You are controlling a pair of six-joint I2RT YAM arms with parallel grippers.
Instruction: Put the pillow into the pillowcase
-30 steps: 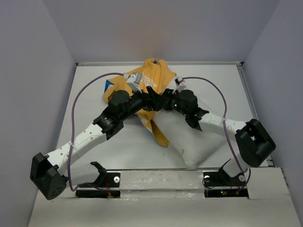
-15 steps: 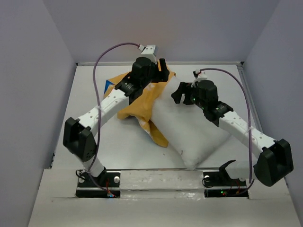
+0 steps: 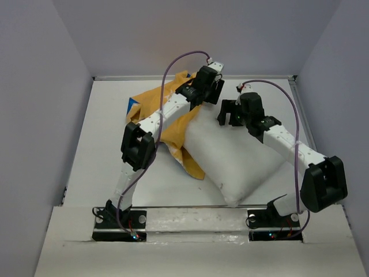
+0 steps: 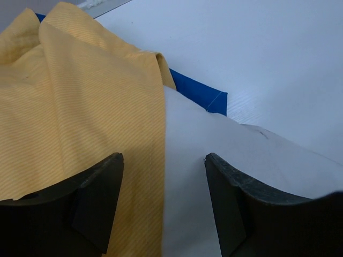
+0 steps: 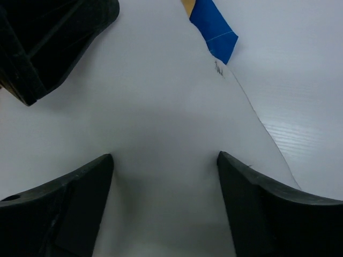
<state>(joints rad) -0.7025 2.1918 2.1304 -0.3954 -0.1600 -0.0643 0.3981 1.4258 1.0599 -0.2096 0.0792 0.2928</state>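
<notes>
The white pillow (image 3: 236, 157) lies slantwise on the table, its far end tucked under the yellow-orange pillowcase (image 3: 164, 112), which sits crumpled at the back left. My left gripper (image 3: 212, 91) reaches over that far end. In the left wrist view it (image 4: 163, 158) is open, straddling the line where the pillowcase (image 4: 80, 107) edge meets the pillow (image 4: 225, 155), nothing pinched. My right gripper (image 3: 228, 115) hovers open just above the pillow (image 5: 171, 123) with nothing between its fingers. A blue corner of the pillowcase (image 5: 214, 32) pokes out beyond the pillow.
The white table (image 3: 104, 167) is walled at the back and both sides. The left arm's elbow (image 3: 138, 149) stands raised over the table left of the pillowcase's near flap. The left gripper's black body (image 5: 48, 37) shows close by in the right wrist view.
Both grippers have moved. The left arm swung out to the pillow's far end. The right gripper opened and drew back to the right.
</notes>
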